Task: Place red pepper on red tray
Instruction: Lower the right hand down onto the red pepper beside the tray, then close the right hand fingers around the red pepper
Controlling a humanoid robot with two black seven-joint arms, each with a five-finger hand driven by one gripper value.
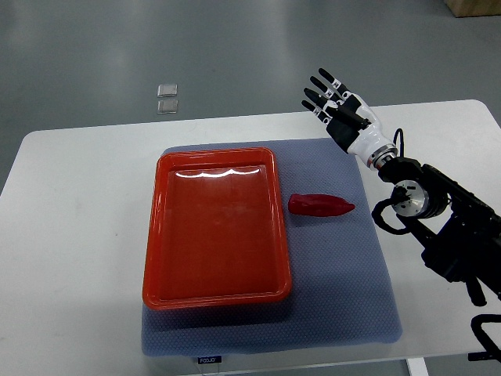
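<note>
A red pepper (pixel 321 205) lies on its side on the blue-grey mat (pixel 344 282), just right of the red tray (pixel 215 294), its tip pointing right. The tray is a shallow rectangle with nothing in it. My right hand (pixel 333 100) hovers beyond the mat's far right corner, above and behind the pepper, fingers spread and holding nothing. Its arm (pixel 438 219) comes in from the right edge. The left arm does not show.
The mat lies on a white table (pixel 70 235). Two small clear squares (pixel 167 97) lie on the grey floor beyond the table's far edge. A cardboard box corner (pixel 473 6) shows at the top right.
</note>
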